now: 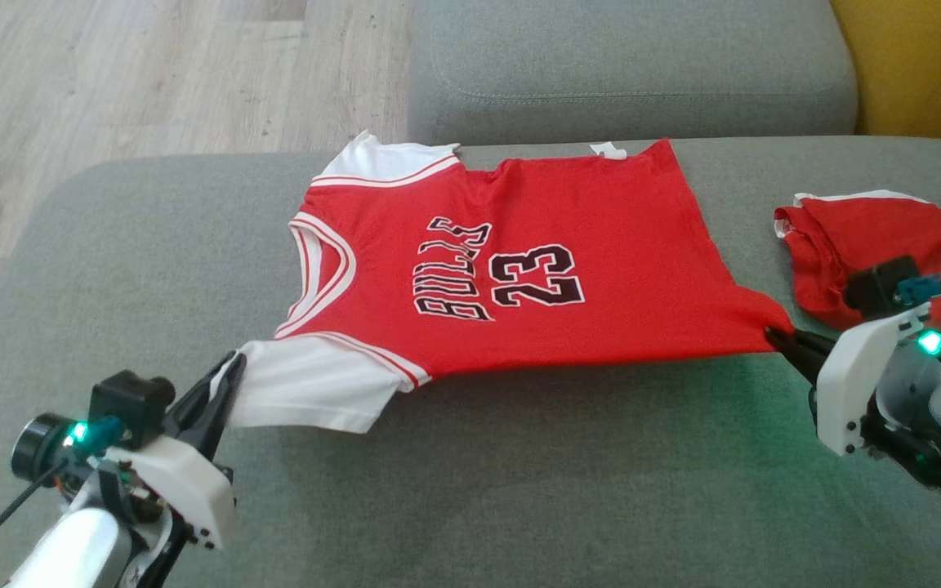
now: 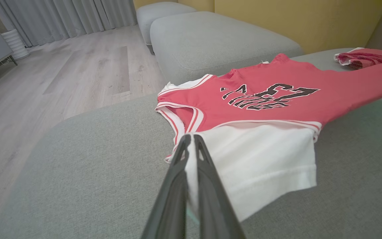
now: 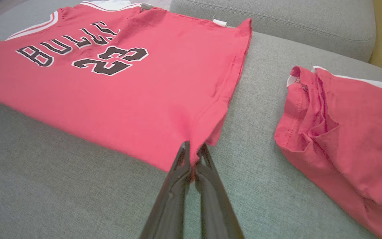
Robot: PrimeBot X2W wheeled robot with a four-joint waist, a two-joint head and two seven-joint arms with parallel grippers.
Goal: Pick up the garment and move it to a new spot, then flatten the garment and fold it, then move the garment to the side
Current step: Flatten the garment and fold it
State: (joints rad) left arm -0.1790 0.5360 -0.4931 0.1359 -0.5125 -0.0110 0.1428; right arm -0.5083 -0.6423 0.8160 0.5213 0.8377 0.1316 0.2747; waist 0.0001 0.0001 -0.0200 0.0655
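The garment point(image 1: 511, 269) is a red jersey with white sleeves, black "BULLS" lettering and the number 23, spread flat on the grey sofa cushion point(image 1: 479, 474). My left gripper point(image 1: 229, 371) is shut on the near white sleeve's edge, and in the left wrist view the cloth of the garment point(image 2: 264, 96) sits pinched between my left gripper's point(image 2: 190, 136) fingers. At the near hem corner my right gripper point(image 1: 773, 333) is shut on the red fabric. From the right wrist, the garment point(image 3: 118, 73) stretches away from my right gripper point(image 3: 193, 146).
A second red garment point(image 1: 879, 245), folded, lies on the cushion at the right, just beyond my right wrist; it also shows as a red bundle point(image 3: 347, 132). Another grey cushion point(image 1: 634, 65) stands behind. Wooden floor point(image 1: 111, 82) lies to the left, a yellow sofa backrest at the back right.
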